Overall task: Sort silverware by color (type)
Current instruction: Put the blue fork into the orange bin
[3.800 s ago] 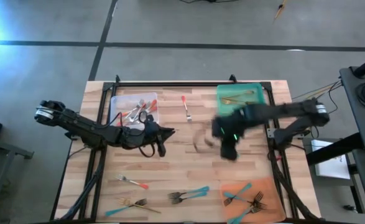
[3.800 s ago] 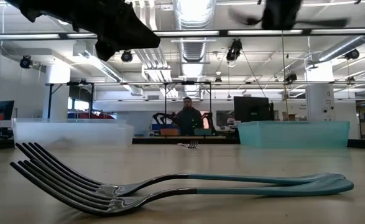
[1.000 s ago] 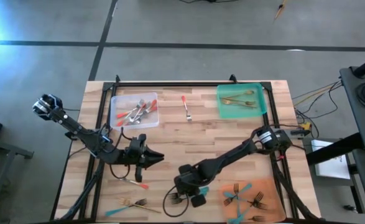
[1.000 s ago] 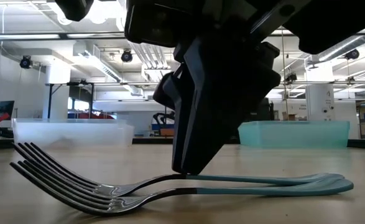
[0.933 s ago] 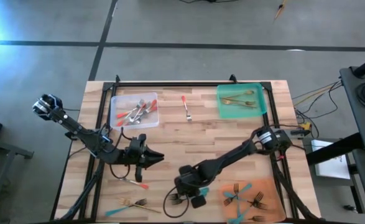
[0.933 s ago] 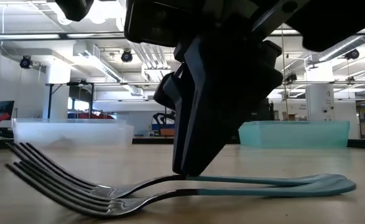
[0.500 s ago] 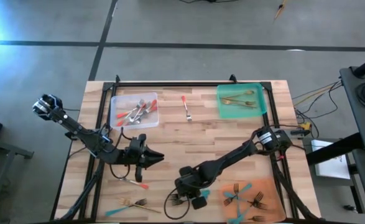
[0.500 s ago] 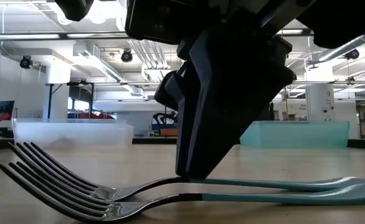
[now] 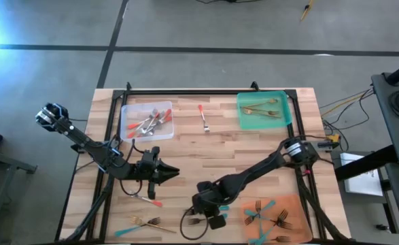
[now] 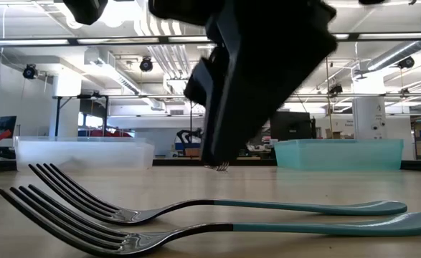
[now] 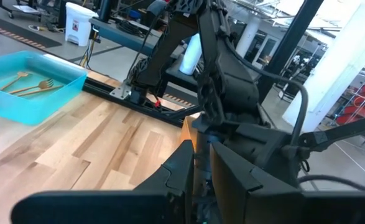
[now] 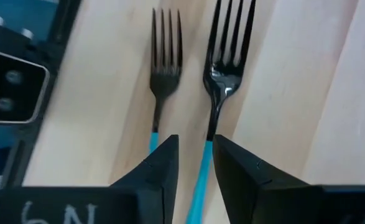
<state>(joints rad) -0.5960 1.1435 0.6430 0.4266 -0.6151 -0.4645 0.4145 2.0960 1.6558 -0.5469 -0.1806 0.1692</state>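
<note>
While the clear tray (image 9: 127,127), green tray (image 9: 282,102) and orange tray (image 9: 298,207) held some, my right claw (image 12: 191,163), slightly parted, hovered empty over two teal forks (image 12: 216,74); others lay unsorted.

A robotics lab — exposed ceiling ducts (image 10: 221,18), workbenches (image 10: 84,97), bare concrete floor (image 9: 185,68).

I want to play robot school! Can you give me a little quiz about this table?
1. True or false: the green tray holds gold-toned silverware.
2. The two forks below the right gripper have handles that are: A red, B teal, C gold?
3. Does the right gripper hold a fork?
Key: 1 true. 2 B. 3 no, both lie on the table.
</note>
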